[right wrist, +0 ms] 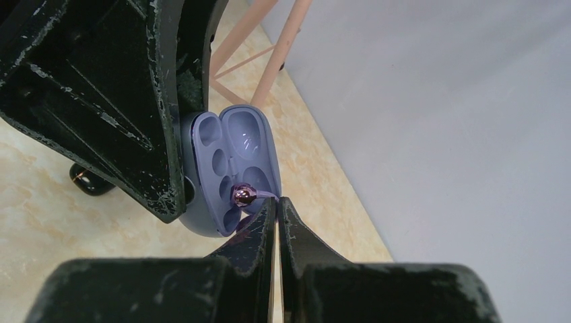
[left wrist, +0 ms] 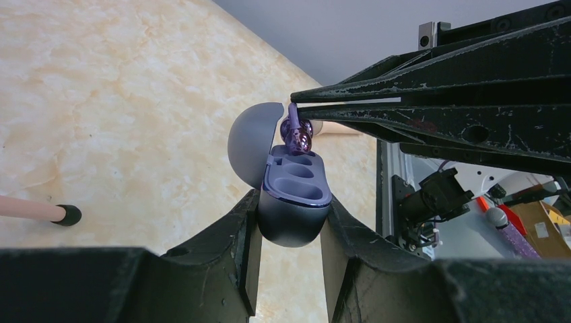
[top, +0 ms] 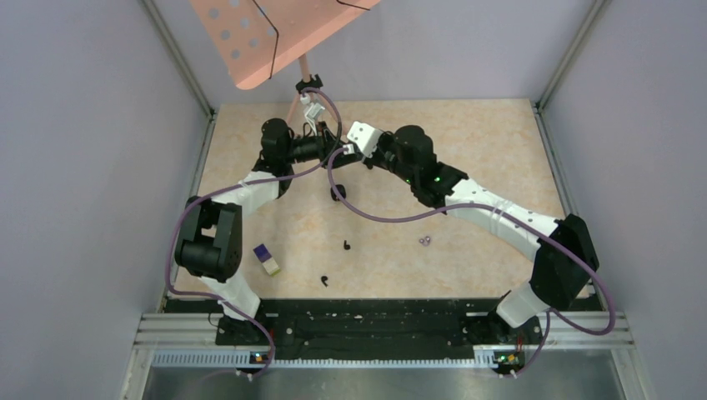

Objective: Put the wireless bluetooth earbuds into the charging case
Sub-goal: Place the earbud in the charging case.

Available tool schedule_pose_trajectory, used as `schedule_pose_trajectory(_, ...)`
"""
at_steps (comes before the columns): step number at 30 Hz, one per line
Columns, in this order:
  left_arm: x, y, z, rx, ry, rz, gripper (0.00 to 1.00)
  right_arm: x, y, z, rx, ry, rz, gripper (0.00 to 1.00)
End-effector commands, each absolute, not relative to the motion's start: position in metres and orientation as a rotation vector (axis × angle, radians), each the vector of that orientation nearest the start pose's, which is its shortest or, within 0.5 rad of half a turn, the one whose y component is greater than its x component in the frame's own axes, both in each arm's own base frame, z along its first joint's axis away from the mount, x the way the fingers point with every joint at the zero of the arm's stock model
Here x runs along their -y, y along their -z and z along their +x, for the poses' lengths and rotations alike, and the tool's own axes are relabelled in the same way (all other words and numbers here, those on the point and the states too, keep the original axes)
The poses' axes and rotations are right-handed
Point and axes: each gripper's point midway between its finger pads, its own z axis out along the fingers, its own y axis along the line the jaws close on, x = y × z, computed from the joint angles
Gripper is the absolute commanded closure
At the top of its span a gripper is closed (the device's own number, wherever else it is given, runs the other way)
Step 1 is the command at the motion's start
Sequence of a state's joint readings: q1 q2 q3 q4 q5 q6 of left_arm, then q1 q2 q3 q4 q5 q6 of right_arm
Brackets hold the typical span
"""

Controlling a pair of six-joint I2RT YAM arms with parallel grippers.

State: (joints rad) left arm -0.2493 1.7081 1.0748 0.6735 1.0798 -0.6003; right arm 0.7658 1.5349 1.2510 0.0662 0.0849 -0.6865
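Holding entry: case (left wrist: 294, 202), lid open, clamped in left gripper (left wrist: 289, 222), long axis pointing out from its fingers. Purple earbud (right wrist: 242, 195) pinched at right gripper (right wrist: 276, 205) tips (clenched), just ahead of them, at a socket's mouth.

A purple-and-cream block (top: 266, 259) lies on the beige marbled tabletop (top: 483, 142), near its left edge. A pink perforated panel (top: 304, 29) on thin pink legs (right wrist: 286, 47) stands at the far side, with grey walls (top: 83, 167) around.

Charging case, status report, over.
Left gripper clamps the open charging case. Right gripper pinches a purple earbud at its sockets, not yet seated. Nothing in between. Three loose earbuds on the table.
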Motion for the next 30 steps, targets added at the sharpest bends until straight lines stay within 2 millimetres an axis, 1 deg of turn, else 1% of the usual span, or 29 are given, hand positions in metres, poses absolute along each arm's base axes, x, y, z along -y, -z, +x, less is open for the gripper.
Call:
schedule_pose_trajectory(1,0.265,-0.27,0.369,-1.551,1.424,0.694,1.0,-0.332,-0.309,0.383,-1.32,-0.035,-1.096,1.0)
schedule_pose_trajectory(10,0.264,-0.261,0.372,-1.58,1.404,0.687,1.0,-0.329,-0.321,0.386,-1.299,-0.003,-1.07,1.0)
schedule_pose_trajectory(15,0.264,-0.26,0.372,-1.584,1.401,0.689,1.0,-0.328,-0.323,0.387,-1.297,0.0,-1.065,1.0)
schedule_pose_trajectory(20,0.264,-0.261,0.371,-1.584,1.407,0.691,1.0,-0.328,-0.319,0.385,-1.302,-0.006,-1.079,1.0)
schedule_pose_trajectory(26,0.265,-0.274,0.368,-1.544,1.425,0.694,1.0,-0.33,-0.312,0.386,-1.314,-0.013,-1.087,1.0)
schedule_pose_trajectory(30,0.265,-0.275,0.367,-1.542,1.428,0.694,1.0,-0.332,-0.309,0.385,-1.321,-0.03,-1.089,1.0)
